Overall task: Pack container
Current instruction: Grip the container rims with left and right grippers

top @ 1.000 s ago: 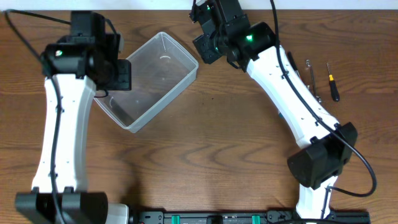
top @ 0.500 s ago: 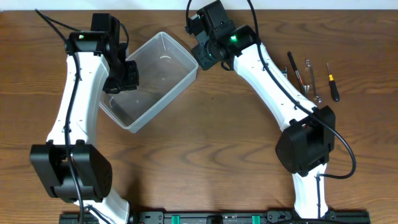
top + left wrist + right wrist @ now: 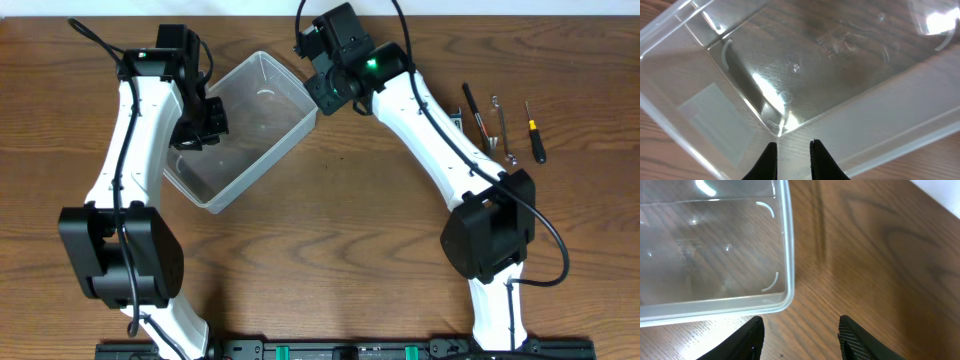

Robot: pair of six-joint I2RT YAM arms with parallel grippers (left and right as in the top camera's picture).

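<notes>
The container [image 3: 262,120] is a clear rectangular tub lying at an angle on the wooden table, with nothing inside. My left gripper [image 3: 201,122] is at the tub's left long wall. In the left wrist view its fingers [image 3: 792,152] stand a narrow gap apart, above the tub near an inner corner. My right gripper [image 3: 322,88] hovers open and empty just off the tub's right corner. In the right wrist view its fingers [image 3: 801,337] are spread wide over bare wood, beside the container's corner rim [image 3: 785,297].
Several small hand tools lie at the right of the table: a black-handled screwdriver [image 3: 536,135], a metal tool [image 3: 501,125] and a dark tool [image 3: 477,110]. A white wall edge runs along the back of the table.
My left arm has lowered and shifted slightly right, bringing its gripper closer to the tub. My right gripper has shifted slightly left toward the tub's corner. The tub has not moved.
</notes>
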